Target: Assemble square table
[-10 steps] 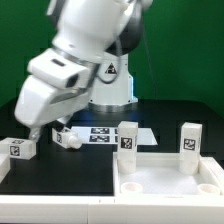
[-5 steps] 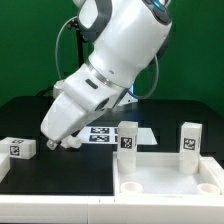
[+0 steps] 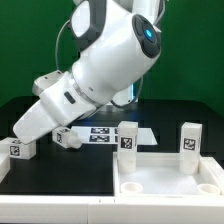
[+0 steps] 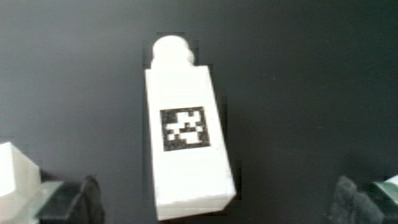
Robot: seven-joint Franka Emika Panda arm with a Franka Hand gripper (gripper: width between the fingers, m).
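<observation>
The white square tabletop (image 3: 165,183) lies at the front on the exterior view's right, with two white tagged legs (image 3: 127,137) (image 3: 190,140) standing upright at its far corners. Two more legs lie on the black table: one at the left (image 3: 20,147) and one nearer the middle (image 3: 68,137). My gripper (image 3: 24,132) hangs low over the left one, open and empty. In the wrist view a lying leg (image 4: 183,128), tag up and peg at its far end, reaches in between the open gripper (image 4: 222,203), whose dark fingertips (image 4: 71,200) stand wide to either side without touching it.
The marker board (image 3: 102,133) lies flat behind the lying legs. The arm's bulky white body fills the upper middle of the exterior view. A white corner of something else (image 4: 15,172) shows at the wrist view's edge.
The arm has swung and its hand has turned and moved slightly toward the exterior view's left, staying near the leftmost leg. The jaws stayed open.
</observation>
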